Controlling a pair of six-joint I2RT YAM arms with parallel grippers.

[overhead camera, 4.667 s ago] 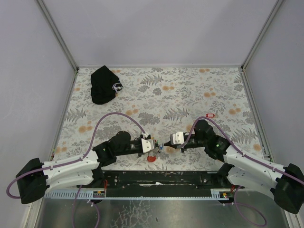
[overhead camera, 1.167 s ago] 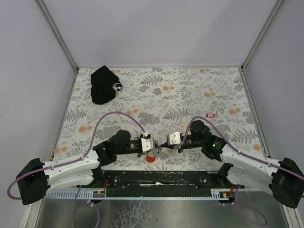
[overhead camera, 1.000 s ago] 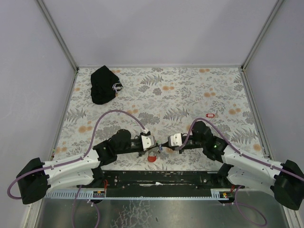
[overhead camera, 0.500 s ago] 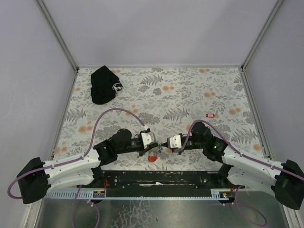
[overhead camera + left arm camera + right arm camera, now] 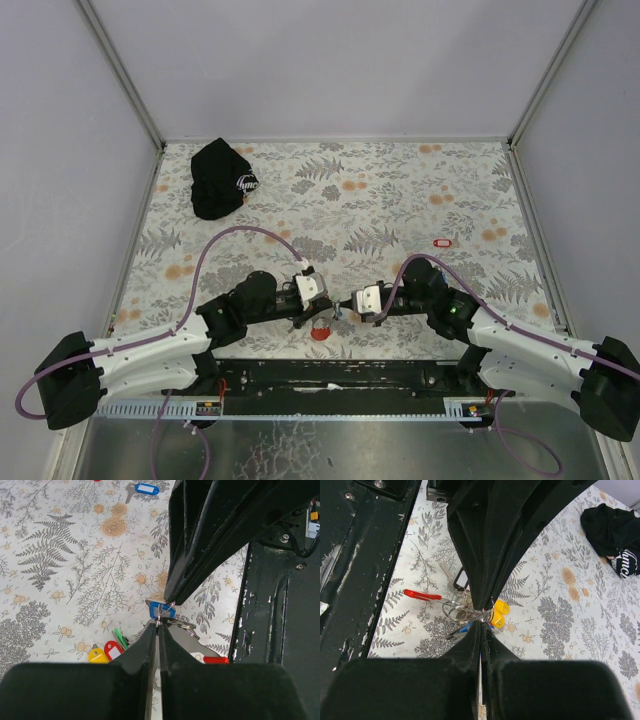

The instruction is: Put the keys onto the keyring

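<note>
The left jaws are pressed together, and their tips pinch a thin wire that appears to belong to the keyring (image 5: 180,625). The right jaws are also pressed together. They meet the left jaws tip to tip, so the two arms form nearly one straight line with the wire caught at the junction. Whether the right jaws grip the ring itself or the head of the blue-tagged key (image 5: 161,611) hanging just beneath them cannot be told.

The ring's loops (image 5: 454,611) bulge out crosswise to that line, on the side toward the black base rail (image 5: 270,605). The red plastic piece (image 5: 422,595) trails further out on the same side.

On the opposite side, just beside the left jaws, the rest of the keys hang bunched from the ring: a yellow tag (image 5: 97,655), a red tag (image 5: 112,649) and a green tag (image 5: 120,636). Their long axes fan out from the junction. A second blue-tagged key (image 5: 145,488) lies well apart, beyond the right jaws.

The coming move probably turns on the wire's split end, which sits right between the two tips. Both arms are equally near it, so any feeding has to run along that shared line.
</note>
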